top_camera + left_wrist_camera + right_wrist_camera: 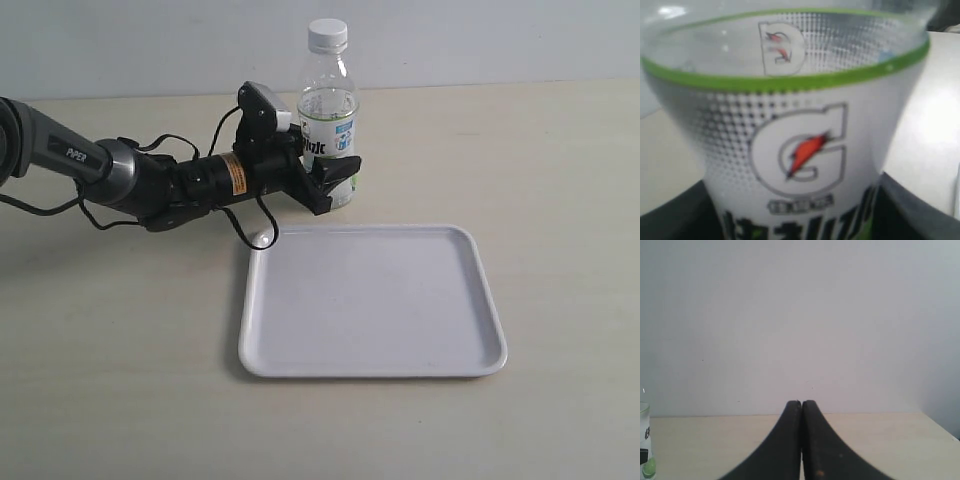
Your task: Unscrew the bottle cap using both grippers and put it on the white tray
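The clear bottle (327, 100) stands upright on the table behind the white tray (372, 300), its white cap (327, 35) screwed on top. My left gripper (335, 180) reaches in from the left and is shut on the bottle's labelled lower body. In the left wrist view the bottle's label (800, 150) fills the frame, with a dark finger (912, 212) pressed against each side. My right gripper (801, 405) is shut on nothing, well away from the bottle (645, 440), which shows only at that view's edge. The right arm is out of the exterior view.
The left arm (150, 180), marked PIPER, lies low across the table's left side, and its cable (250, 225) loops down near the tray's far left corner. A pale wall (500, 40) runs behind the table.
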Controlling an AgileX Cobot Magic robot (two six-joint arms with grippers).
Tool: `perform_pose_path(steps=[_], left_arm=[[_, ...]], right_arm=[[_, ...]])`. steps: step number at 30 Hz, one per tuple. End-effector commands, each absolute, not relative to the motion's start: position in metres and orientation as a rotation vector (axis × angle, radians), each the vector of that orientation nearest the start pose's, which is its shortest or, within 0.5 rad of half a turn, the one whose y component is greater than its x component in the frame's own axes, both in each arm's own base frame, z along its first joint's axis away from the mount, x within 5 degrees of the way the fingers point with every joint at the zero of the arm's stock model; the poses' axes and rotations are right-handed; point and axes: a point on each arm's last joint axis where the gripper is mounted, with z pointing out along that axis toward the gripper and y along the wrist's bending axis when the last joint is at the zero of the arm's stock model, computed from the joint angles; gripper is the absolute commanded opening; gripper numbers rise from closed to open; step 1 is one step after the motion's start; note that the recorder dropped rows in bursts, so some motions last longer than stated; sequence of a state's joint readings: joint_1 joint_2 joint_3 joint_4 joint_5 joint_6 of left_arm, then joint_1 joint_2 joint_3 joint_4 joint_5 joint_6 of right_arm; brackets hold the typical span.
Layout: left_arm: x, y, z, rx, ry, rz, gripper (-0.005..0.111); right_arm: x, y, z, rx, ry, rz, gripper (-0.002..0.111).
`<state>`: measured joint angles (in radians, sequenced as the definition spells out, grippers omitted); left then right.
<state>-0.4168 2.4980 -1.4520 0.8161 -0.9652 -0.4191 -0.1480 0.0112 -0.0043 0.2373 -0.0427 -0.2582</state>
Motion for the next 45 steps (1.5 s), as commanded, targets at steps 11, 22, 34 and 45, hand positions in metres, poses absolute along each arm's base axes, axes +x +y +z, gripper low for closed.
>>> perform_pose_path(steps=[11,22,34,45], left_arm=[[0.4168,-0.2487,0.0715,0.916,1.45,-0.853,0.0],[0.416,-0.2486,0.0714,0.93,1.444,-0.86,0.0],[0.416,-0.2486,0.0712,0.932,1.445,-0.858,0.0],[0.4158,-0.2487,0.0711,0.934,1.446,-0.859,0.0]], right_arm=[[0.0554,-0.0094,0.2172,0.1,1.44,-0.152,0.0],[0.0553,-0.0095,0.2175,0.09,1.438,-0.164,0.0],[0.0544,-0.0105,0.2224,0.004,1.389,-0.289,0.0],[0.0542,-0.0123,0.2215,0.427,1.33,0.192,0.0]])
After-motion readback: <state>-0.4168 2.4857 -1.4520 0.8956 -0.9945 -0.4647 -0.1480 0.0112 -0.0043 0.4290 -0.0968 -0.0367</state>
